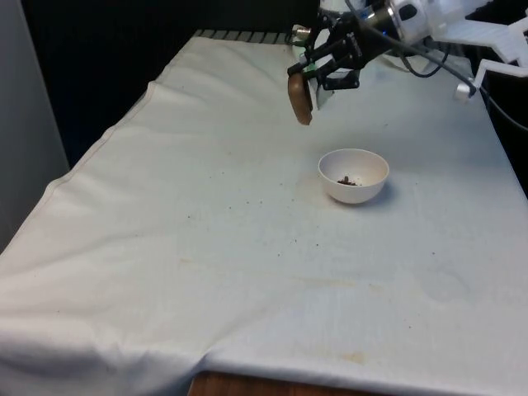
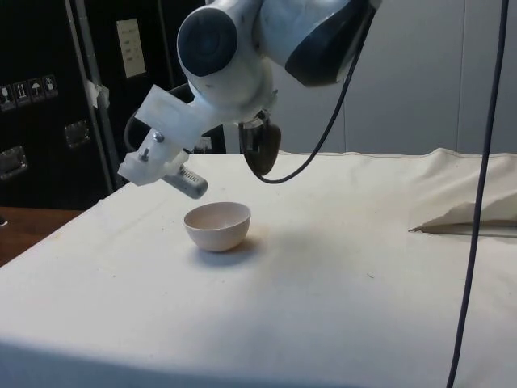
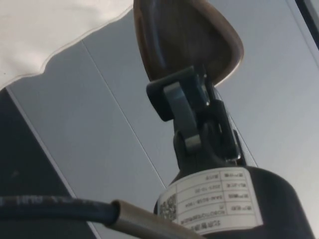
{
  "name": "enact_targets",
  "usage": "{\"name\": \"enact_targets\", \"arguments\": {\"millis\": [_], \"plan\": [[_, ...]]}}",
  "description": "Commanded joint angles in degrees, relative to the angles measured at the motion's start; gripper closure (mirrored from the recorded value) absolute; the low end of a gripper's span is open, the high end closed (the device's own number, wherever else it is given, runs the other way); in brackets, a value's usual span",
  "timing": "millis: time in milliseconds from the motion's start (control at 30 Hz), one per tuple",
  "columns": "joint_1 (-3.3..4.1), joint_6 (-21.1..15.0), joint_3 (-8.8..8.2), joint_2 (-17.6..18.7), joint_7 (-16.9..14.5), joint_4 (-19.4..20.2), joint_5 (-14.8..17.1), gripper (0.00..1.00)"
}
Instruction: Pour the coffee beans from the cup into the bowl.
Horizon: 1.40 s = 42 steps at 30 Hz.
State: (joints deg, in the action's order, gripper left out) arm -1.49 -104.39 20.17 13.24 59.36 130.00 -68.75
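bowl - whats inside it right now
In the front view the white bowl holds a few dark coffee beans at its bottom. From the side its wall hides the inside.

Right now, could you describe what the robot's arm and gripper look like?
The arm has glossy white rounded shells with dark grey joint caps. A black cable hangs beside it. The gripper is black, two-fingered, mounted on the end of the white arm, and carries a white printed label.

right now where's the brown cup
The brown cup is held tipped in the gripper, in the air above the table, up and toward the front view's left of the white bowl.
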Motion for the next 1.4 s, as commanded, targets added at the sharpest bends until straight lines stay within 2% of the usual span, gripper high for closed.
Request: {"name": "enact_targets", "arguments": {"millis": [0,33,567,600,633,867,900,933,1167,1200,1233,1367], "plan": [[0.0,-0.52,-0.34,-0.06,-0.06,0.06,0.0,0.96],[-0.63,-2.69,-0.8,-0.8,-0.8,0.74,0.52,0.96],[-0.69,-10.2,-6.65,-1.32,-1.66,2.01,0.4,0.96],[-0.06,-8.77,-6.7,-0.8,-0.97,1.55,0.0,0.96],[-0.63,-11.06,-7.33,-1.32,-1.78,2.12,0.4,0.96],[-0.63,-13.81,-9.74,-1.26,-2.23,2.41,0.34,0.96],[-0.11,-12.72,-9.85,-0.8,-1.55,2.06,0.0,0.96],[-0.69,-14.32,-10.08,-1.2,-2.29,2.46,0.34,0.96],[-0.69,-18.45,-13.35,-1.09,-3.04,2.86,0.34,0.96],[-0.11,-17.02,-13.24,-0.8,-2.35,2.52,0.0,0.96],[-0.63,-18.85,-13.69,-1.03,-3.15,2.86,0.4,0.96],[-0.63,-20.45,-15.01,-1.03,-3.55,2.98,0.52,0.96]]}}
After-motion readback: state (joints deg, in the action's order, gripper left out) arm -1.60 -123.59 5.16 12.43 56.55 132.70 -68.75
